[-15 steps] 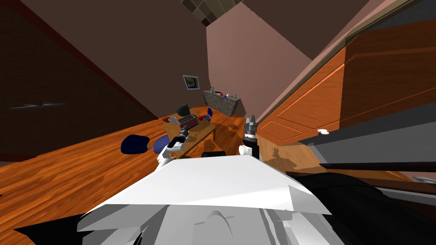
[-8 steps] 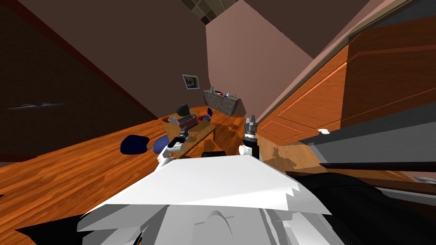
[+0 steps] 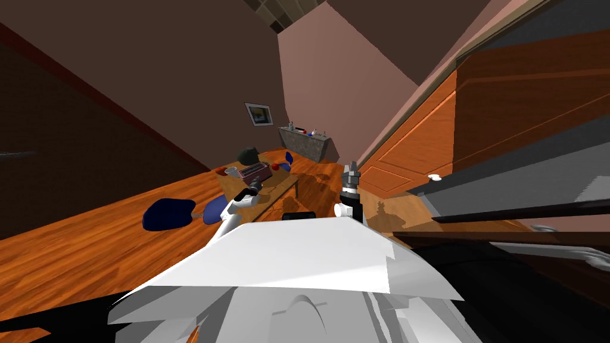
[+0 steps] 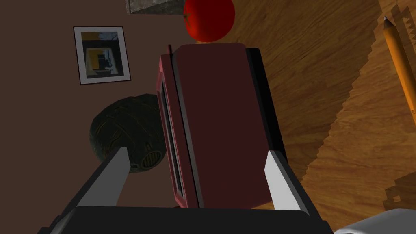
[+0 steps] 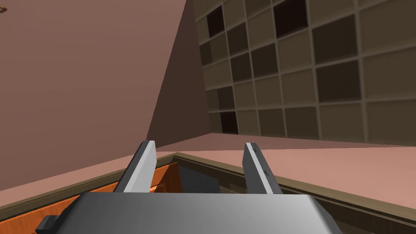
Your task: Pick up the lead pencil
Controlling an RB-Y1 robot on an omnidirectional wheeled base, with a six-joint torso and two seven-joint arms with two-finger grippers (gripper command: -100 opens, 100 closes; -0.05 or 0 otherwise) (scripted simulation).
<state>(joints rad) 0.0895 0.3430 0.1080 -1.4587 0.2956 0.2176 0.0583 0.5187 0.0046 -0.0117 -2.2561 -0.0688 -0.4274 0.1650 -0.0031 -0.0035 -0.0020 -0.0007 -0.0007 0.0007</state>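
Left gripper (image 4: 197, 156), fingers spread, hovers at centre frame over the table (image 3: 279, 186), facing a maroon toaster (image 4: 219, 122). The orange pencil (image 4: 400, 65) lies beside the toaster, outside the fingers. Right gripper (image 5: 200, 145) likewise spread.

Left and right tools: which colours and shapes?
The left tool and the right tool each have two thin, light grey, blade-like fingers on a box-shaped body, black and grey respectively. The left forearm is white, the right forearm black.

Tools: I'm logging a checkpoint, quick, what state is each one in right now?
Left tool: open, holding nothing; the pencil lies apart from it.
Right tool: open, holding nothing.
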